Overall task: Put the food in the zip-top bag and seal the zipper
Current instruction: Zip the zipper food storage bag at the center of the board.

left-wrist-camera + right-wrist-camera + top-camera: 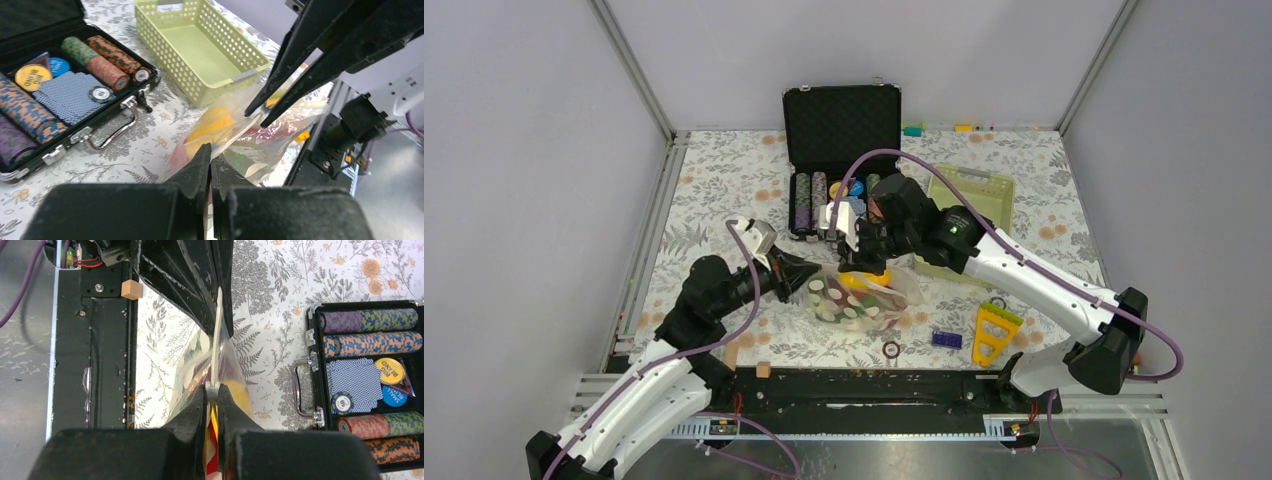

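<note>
My left gripper (210, 159) is pinched shut on one end of the small clear soft plastic zip-top bag (876, 300) of toy food (215, 125), which hangs above the floral table (724, 180). My right gripper (212, 389) is clamped on its pale zipper strip (218, 340) further along.

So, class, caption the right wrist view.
Right gripper and left gripper pinch the zipper on the zip-top bag.

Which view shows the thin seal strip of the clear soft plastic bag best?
The right wrist view: the seal strip runs as a pale line out of the shut right gripper. The left wrist view shows only the crinkled clear bag; from above it is too thin to see.
</note>
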Motion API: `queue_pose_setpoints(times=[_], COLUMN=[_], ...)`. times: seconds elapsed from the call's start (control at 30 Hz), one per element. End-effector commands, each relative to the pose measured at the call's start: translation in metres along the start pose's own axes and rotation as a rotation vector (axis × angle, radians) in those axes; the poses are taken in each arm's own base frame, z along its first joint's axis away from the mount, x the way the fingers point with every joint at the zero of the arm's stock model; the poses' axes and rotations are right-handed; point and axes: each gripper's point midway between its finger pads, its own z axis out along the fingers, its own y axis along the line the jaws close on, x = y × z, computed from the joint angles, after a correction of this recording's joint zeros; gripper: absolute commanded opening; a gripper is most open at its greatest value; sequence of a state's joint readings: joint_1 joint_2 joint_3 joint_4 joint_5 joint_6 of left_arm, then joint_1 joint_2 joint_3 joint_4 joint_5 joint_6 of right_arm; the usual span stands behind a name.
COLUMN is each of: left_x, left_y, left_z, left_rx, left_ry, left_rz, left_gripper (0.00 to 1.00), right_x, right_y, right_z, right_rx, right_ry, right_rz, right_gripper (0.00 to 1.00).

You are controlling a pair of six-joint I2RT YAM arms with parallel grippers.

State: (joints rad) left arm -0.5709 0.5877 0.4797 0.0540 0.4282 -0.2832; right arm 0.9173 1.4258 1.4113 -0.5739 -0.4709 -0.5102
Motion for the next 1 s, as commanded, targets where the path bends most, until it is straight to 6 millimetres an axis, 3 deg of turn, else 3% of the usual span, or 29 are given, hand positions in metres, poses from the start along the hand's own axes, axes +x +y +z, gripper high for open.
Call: queue_pose_setpoints(times=[0.0, 0.27, 0.83, 0.97], left_x=[-0.038, -0.047, -0.055, -0.056], left_y=[0.033, 0.07, 0.104, 0.12], left_z=[-0.008, -0.023, -0.046, -0.058], left_rx=[-0.208, -0.44, -0.68, -0.795], left_ry=[-0.173, -0.246, -0.31, -0.34], left_rz=[0.012, -0.051, -0.116, -0.149], left_gripper=[0.0, 0.0, 0.0, 0.0], right_x=[0.039, 0.051, 0.087, 0.098], right_y=[-0.001, -0.011, -0.015, -0.014], right_z=[-0.024, -0.031, -0.041, -0.044], right_rx=[0.058, 0.133, 0.276, 0.303], right_ry=[0.135, 0.128, 0.139, 0.146], right_rz=[0.063, 0.121, 0.256, 0.271], right_gripper=[0.0, 0.0, 0.02, 0.03])
